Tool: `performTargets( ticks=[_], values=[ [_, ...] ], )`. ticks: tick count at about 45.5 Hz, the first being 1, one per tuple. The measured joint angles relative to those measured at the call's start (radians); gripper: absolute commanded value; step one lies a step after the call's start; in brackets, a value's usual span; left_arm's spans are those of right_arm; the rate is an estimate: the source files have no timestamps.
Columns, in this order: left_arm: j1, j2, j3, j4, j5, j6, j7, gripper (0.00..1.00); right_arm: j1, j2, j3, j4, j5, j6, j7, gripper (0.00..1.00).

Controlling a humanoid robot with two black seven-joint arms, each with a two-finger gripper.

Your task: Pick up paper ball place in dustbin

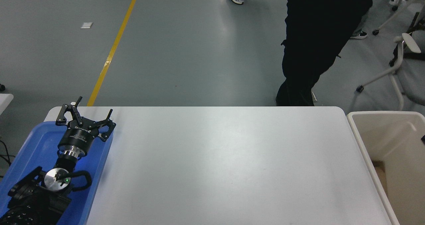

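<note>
I see my left gripper parked over the blue tray at the lower left, fingers spread and empty. The white table stretches to its right, with the cream dustbin past the far right edge. My right gripper and the paper ball are out of sight. A person stands behind the table

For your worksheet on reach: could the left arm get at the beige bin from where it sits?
Probably not. The left hand sits over the blue tray at the table's far left; the bin stands beyond the right edge.
</note>
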Motion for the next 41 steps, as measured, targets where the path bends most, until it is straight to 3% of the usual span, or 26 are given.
performTargets(
  ticks=[15,16,20,22,41],
  values=[
    [0.0,0.0,0.0,0.0,0.0,0.0,0.0,0.99,-0.136,0.094,0.028,-0.129,0.007,-0.109,-0.002,0.0],
    [0.0,0.0,0.0,0.0,0.0,0.0,0.0,0.99,-0.139,0.096,0.029,-0.133,0.007,-0.112,-0.002,0.06],
    [0.0,0.0,0.0,0.0,0.0,0.0,0.0,0.99,-0.151,0.107,0.031,-0.145,0.009,-0.13,-0.003,0.7],
    [0.0,0.0,0.0,0.0,0.0,0.0,0.0,0.99,-0.152,0.11,0.032,-0.15,0.009,-0.143,-0.003,0.81],
    [0.0,0.0,0.0,0.0,0.0,0.0,0.0,0.99,-0.156,0.129,0.04,-0.145,0.013,-0.291,-0.002,0.82]
  ],
)
